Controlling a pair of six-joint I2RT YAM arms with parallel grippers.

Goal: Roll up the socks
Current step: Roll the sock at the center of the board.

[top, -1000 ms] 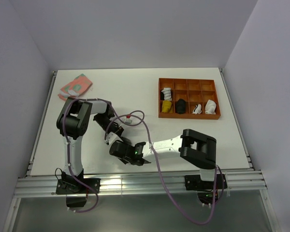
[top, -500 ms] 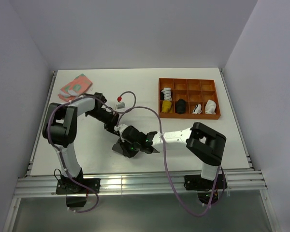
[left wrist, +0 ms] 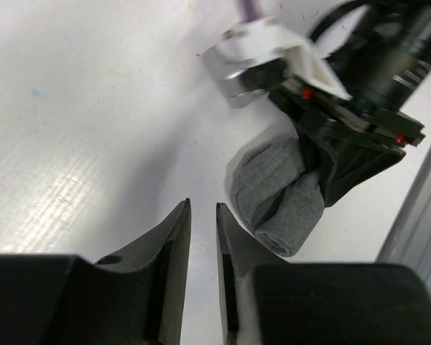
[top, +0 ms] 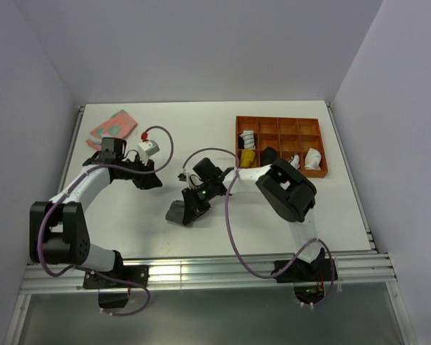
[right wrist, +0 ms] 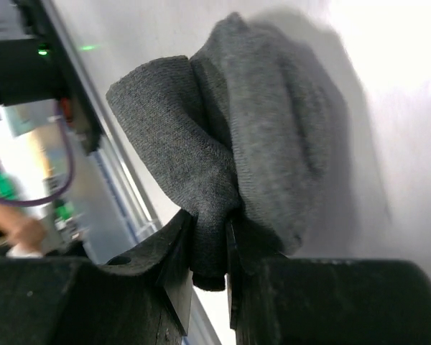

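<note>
Looks like we're at the tail end of the rolling step. The grey sock (top: 178,213) is already bunched into a fat little bundle sitting on the table (top: 201,129), toward the near edge and a bit left of centre. Our right gripper (right wrist: 210,237) is clamped on a fold of it, and the wrist view shows fabric pinched tight between the fingers. Our left gripper (left wrist: 202,208) hangs just beside the bundle, not touching it. Its jaws are only a sliver apart with nothing between them, so that hand is empty. We only see grey fabric in there, so we can't tell if a second sock is tucked inside.

Our guess for the next move: the bundle looks loose on one side, so the cuff probably wants folding over to lock it. Letting go too early could let it spring open.

The surface is plain matte white, with an orange tray (top: 280,173) at the far right holding several rolled bundles and a pink-and-green cloth (top: 112,128) at the far left corner. Pale walls close in three sides, and a metal rail (top: 201,273) runs along the near edge.
</note>
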